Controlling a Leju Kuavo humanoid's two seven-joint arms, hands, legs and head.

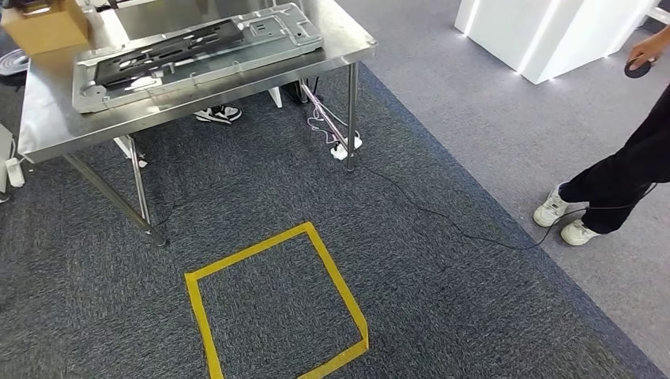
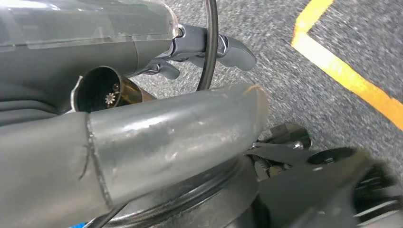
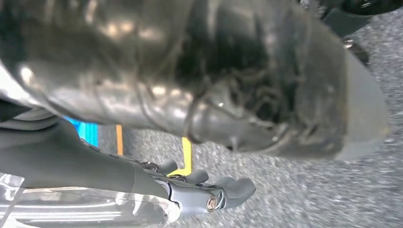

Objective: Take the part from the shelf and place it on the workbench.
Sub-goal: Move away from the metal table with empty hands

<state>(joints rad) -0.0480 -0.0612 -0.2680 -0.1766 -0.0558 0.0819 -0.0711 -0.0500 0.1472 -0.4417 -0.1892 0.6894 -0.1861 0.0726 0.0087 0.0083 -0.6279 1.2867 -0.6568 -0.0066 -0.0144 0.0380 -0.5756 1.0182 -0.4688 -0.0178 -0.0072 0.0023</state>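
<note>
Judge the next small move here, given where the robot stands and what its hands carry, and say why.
Probably turn right on the spot, away from the steel table. Both the left hand and right hand hang over carpet, apparently holding nothing, and no shelf is visible.

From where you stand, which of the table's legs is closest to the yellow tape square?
The front-left leg of the steel table: its foot lands near the yellow tape square. The right leg stands farther back, beside the white power strip.

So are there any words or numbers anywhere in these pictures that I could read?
No, there are none to read.
The cardboard box on the metal table shows no print.
The big metal plate has holes and slots, no letters.
The yellow tape square on the carpet is a plain mark, not a word.
The person's shoes are too small to show any brand.
</note>
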